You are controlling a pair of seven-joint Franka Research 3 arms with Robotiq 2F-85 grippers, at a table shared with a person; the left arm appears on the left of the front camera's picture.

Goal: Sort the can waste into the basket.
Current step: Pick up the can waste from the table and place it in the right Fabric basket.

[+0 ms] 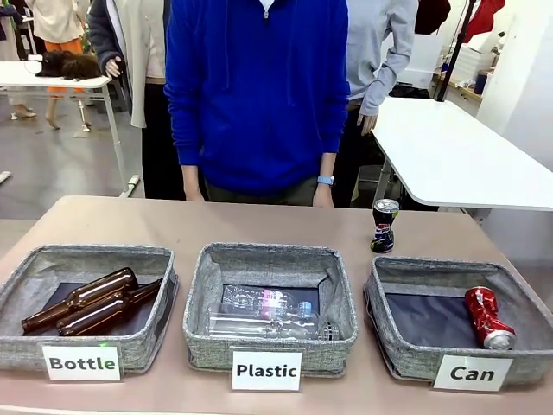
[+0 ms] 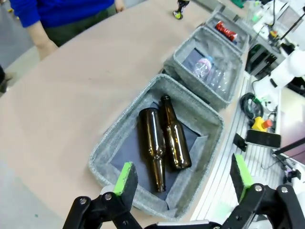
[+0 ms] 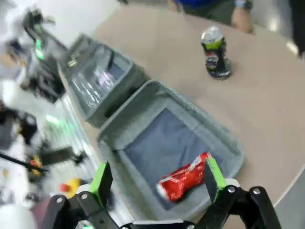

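Red can (image 1: 488, 317) in Can basket (image 1: 449, 270). Dark can (image 1: 384, 226) upright on bench (image 1: 259, 220); dented, may topple if nudged. Left end effector (image 2: 183, 172), right end effector (image 3: 158, 174) spread, empty.

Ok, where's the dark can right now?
In the front view, the dark can stands upright on the table at the right, just beyond the far rim of the Can basket, outside it.

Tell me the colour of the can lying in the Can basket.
The can is red with a silver top, clearest in the front view.
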